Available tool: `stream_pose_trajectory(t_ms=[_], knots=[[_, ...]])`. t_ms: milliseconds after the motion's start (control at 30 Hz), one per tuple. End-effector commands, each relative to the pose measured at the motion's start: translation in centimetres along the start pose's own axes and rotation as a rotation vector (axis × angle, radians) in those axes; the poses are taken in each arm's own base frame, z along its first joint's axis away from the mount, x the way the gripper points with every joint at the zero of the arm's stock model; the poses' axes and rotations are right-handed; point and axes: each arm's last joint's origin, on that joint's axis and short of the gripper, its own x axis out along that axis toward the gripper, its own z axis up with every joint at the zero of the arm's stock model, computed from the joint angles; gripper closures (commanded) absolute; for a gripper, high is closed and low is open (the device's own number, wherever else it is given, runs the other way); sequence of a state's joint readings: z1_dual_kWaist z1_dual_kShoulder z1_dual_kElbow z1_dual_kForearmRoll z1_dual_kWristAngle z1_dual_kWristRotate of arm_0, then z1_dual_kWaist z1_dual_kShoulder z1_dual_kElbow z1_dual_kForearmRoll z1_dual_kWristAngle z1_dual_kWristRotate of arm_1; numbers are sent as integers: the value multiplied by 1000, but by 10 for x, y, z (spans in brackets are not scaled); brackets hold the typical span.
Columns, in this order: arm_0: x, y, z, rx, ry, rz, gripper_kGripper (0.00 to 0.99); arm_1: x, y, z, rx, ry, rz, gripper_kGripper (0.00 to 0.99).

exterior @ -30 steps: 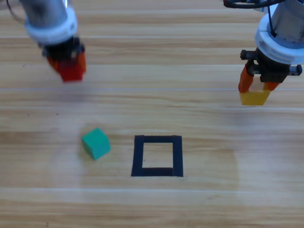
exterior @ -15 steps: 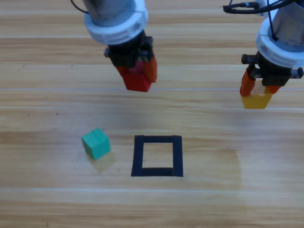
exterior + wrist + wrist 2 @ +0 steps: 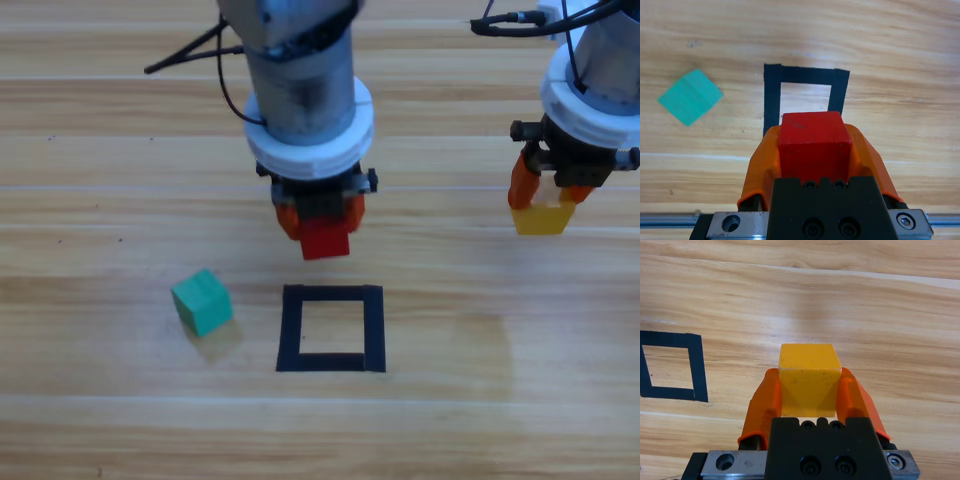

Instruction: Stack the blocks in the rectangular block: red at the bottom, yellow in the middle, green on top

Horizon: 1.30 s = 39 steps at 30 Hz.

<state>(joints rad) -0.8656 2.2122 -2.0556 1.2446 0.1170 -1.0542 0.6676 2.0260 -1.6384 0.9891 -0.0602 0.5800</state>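
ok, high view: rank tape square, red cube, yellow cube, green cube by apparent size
1. Tape square, clearly largest.
2. Green cube, fully visible on the table.
3. Red cube and yellow cube: alike, both partly hidden by grippers and held nearer the camera, so unranked.

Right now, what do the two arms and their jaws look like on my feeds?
Both arms are grey cylinders with black cables trailing near the top. The left gripper and right gripper each have a black body with visible screws and two smooth, curved orange jaws.

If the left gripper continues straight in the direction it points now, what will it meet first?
Probably the black tape outline: the left gripper, shut on the red cube, points at its near edge. Nothing stands between; the height above the table is unclear.
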Motion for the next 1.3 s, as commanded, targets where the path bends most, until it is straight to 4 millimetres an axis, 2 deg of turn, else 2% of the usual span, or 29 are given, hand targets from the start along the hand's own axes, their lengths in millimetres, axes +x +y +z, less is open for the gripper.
stream_pose_trajectory(t_ms=[33, 333, 833, 967, 1300], knots=[[38, -18, -31, 75, 56, 85, 990, -15, 2, -10, -25, -27, 36, 829], [49, -20, -33, 124, 79, 98, 990, -12, 5, -10, -29, -25, 33, 829], [81, -17, -40, 162, 120, 120, 990, -7, 7, -9, -32, -25, 33, 829], [91, -18, -41, 153, 131, 124, 990, -4, 8, -9, -36, -22, 32, 829], [102, -19, -43, 98, 131, 130, 990, -4, 9, -9, -38, -26, 29, 829]])
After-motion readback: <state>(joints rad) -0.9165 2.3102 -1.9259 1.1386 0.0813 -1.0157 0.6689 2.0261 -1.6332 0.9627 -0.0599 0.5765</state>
